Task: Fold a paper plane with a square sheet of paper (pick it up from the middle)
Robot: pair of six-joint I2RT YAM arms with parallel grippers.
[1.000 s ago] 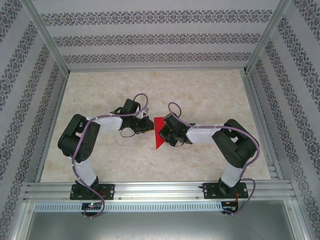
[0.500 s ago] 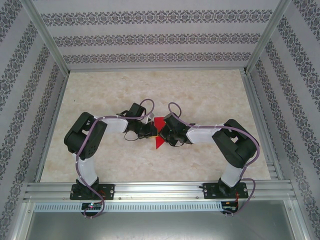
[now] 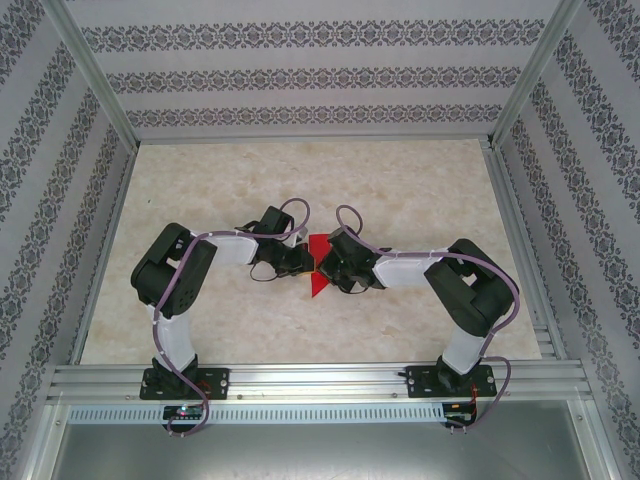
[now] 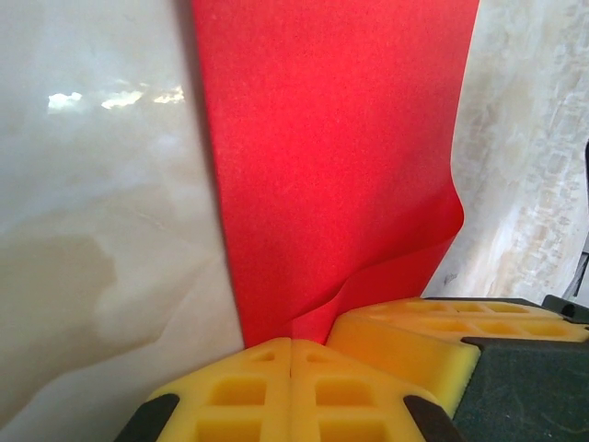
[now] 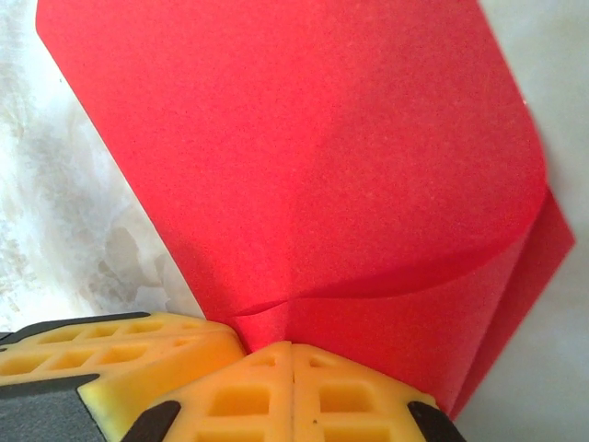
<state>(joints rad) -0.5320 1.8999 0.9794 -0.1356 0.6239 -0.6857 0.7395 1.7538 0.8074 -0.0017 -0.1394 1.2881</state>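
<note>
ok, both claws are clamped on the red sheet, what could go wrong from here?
1. The left claw and right claw pinch the red sheet close together; pulling apart could tear it.
2. It buckles right at both grips, so a stray crease may set off-line.

The paper (image 4: 331,166) is red, fingers (image 4: 248,391) yellow, table (image 3: 400,180) cream-marbled, walls (image 3: 300,75) floral-striped.

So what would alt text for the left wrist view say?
A sheet of bright red paper, buckled near its lower edge, is pinched between the closed yellow fingertips of the left gripper at the bottom of the frame. Another yellow padded block sits just right of them; a pale marbled table lies behind.
</note>
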